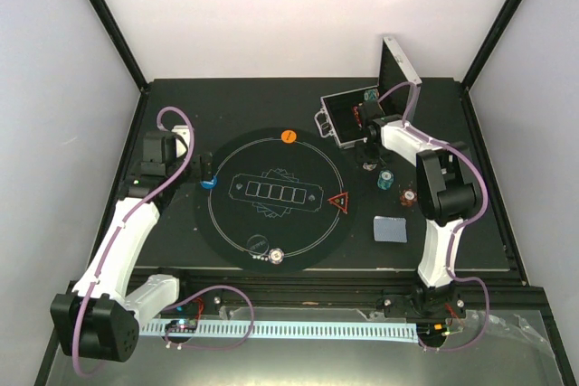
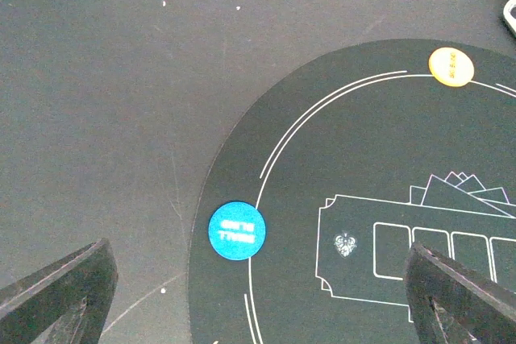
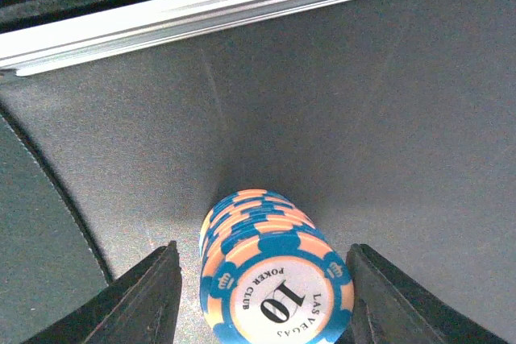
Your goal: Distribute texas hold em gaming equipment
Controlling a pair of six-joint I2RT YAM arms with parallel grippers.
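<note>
Two robot arms worked at a black counter [image 1: 181, 101] set out for poker.

From above, the left hand [image 1: 203, 173] hovered at the left edge of the round black mat [image 1: 237, 223], just beside a blue disc [image 1: 210, 183]. An orange disc [image 1: 288, 136] sat on the mat's far edge, a red triangle marker [image 1: 341, 202] on its right edge and white chips [image 1: 276, 256] on its near edge. The right hand [image 1: 362, 117] reached down just in front of the open silver case [image 1: 336, 124] near the counter's far right corner. A teal chip [image 1: 386, 178], a red-brown chip [image 1: 409, 194] and grey-blue cards [image 1: 391, 228] lay along the right side. In the left wrist view, the left hand [image 2: 258, 263] stood wide above the blue disc [image 2: 236, 230]. In the right wrist view, the right hand [image 3: 264, 249] narrowly straddled a chip stack [image 3: 274, 288] marked 10 on the counter, with a thin gap at one finger.
</note>
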